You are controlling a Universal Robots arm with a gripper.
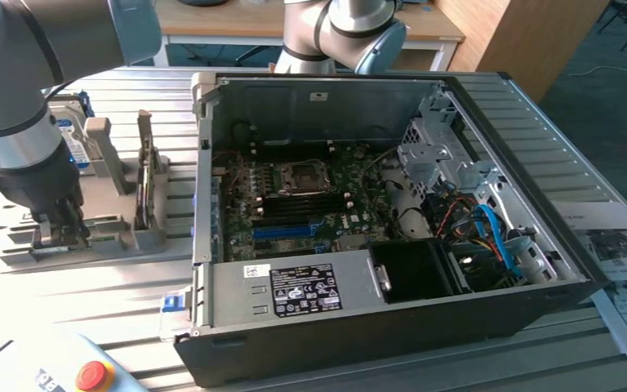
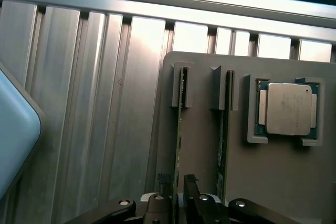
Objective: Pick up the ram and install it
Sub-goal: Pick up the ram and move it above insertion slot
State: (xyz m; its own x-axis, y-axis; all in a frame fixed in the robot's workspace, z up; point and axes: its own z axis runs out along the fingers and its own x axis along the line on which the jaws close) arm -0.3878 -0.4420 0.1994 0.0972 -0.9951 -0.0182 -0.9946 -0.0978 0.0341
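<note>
The ram (image 2: 179,129) is a thin green board standing on edge in a slot of the grey holder (image 2: 202,150). A second stick (image 2: 224,129) stands in the slot beside it. My gripper (image 2: 177,180) is down over the first stick, open, with one dark fingertip (image 2: 165,179) on each side of the board's edge. In the exterior view my gripper (image 1: 61,227) hangs low over the grey holder (image 1: 117,241) at the exterior view's left, away from the open computer case (image 1: 401,204).
A square silver processor (image 2: 286,109) lies in a pocket of the holder. A hard drive with a blue label (image 1: 72,135) stands behind the arm. The motherboard (image 1: 291,204) lies bare inside the case. A red stop button (image 1: 94,376) and papers (image 1: 619,253) sit on the ribbed table.
</note>
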